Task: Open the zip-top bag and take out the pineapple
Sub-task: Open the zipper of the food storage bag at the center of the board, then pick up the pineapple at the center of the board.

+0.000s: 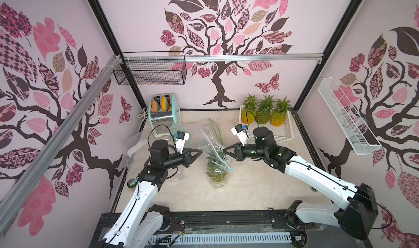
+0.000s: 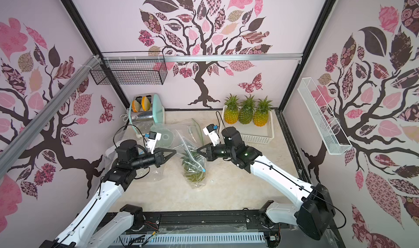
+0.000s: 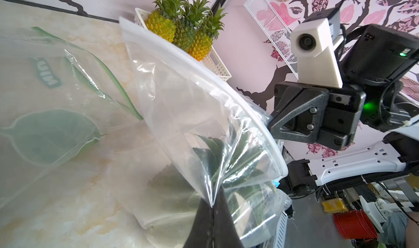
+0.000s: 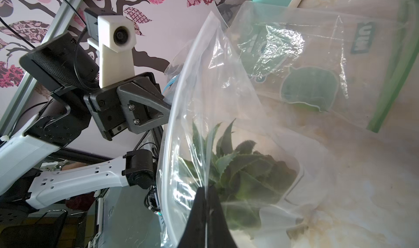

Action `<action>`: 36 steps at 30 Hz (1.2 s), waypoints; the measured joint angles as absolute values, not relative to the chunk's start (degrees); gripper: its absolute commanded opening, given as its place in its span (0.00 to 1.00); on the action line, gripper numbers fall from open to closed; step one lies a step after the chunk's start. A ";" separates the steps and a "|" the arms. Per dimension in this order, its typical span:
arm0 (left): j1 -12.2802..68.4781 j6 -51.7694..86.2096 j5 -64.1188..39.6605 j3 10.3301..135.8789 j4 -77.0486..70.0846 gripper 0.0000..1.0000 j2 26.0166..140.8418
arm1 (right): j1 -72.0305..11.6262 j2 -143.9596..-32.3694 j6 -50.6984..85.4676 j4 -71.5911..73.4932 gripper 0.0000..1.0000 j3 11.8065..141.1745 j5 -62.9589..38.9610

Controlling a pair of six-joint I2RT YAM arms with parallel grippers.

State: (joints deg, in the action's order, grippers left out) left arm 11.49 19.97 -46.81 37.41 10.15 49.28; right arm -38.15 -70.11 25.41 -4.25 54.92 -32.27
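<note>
Zip-top bag point(image 1: 213, 149): clear, in the middle of the surface point(image 1: 249, 190) between the 2 arms. Its bottom rests on the surface and its upper part is lifted and stretched between the 2 sets of fingers.
Pineapple point(image 1: 216, 176): inside the bag, with its body low near the bag's bottom and its green crown pointing up toward the mouth. Both wrist views show the crown leaves through the film.
Left fingers point(image 1: 196, 152): closed tight, tips pinching the bag's wall on the left arm's side. The left wrist view shows the film caught at the tips.
Right fingers point(image 1: 228, 150): closed tight as well, pinching the opposite wall of the bag. The right wrist view shows the film gathered into the tips.
Slider point(image 1: 230, 170): blue, on the zip track, lower than the right fingers and just beside the pineapple.
Second bag point(image 1: 214, 128): clear with a green strip and green print, lying behind the held bag.
Basket point(image 1: 272, 137): white, at the far right of the surface, with 3 pineapples point(image 1: 263, 113) upright at its far end.
Toaster point(image 1: 162, 118): mint and chrome, in the far left corner.
</note>
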 measured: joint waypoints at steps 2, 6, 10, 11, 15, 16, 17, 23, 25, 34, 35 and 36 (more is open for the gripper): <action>10.70 19.53 -46.06 37.41 10.57 0.00 49.17 | -37.08 -68.86 25.69 -4.38 0.00 53.65 -32.14; 10.41 18.92 -45.36 37.52 11.11 0.00 48.99 | -36.16 -67.33 26.00 -4.82 0.00 52.73 -31.99; 10.37 18.46 -45.21 37.52 11.27 0.00 48.99 | -36.14 -66.98 26.20 -4.95 0.00 52.38 -31.88; 10.37 18.26 -45.21 37.56 11.33 0.00 48.99 | -36.05 -66.89 26.17 -4.93 0.00 52.31 -31.70; 10.17 17.21 -45.01 38.02 12.53 0.00 48.73 | -35.73 -65.93 26.13 -5.50 0.00 51.77 -31.22; 10.04 16.88 -45.01 38.09 12.86 0.00 48.60 | -35.57 -65.67 26.09 -5.69 0.00 51.64 -31.16; 9.96 16.58 -44.95 38.13 13.19 0.00 48.45 | -35.38 -65.23 25.96 -5.89 0.00 51.35 -31.03; 9.69 15.81 -44.82 38.13 14.13 0.00 47.72 | -34.37 -62.63 25.50 -8.38 0.00 49.71 -30.41; 9.65 15.62 -44.66 38.13 14.37 0.00 47.62 | -34.30 -62.08 25.36 -9.04 0.00 49.67 -30.15; 9.61 14.68 -44.01 38.15 16.93 0.00 45.45 | -34.30 -59.02 24.36 -12.12 0.00 48.16 -28.62; 9.61 14.76 -44.05 38.15 17.08 0.00 45.19 | -34.30 -58.74 24.38 -12.32 0.00 48.07 -28.67; 9.61 14.96 -44.16 38.15 17.10 0.00 44.97 | -34.30 -58.61 24.38 -12.38 0.00 48.05 -28.73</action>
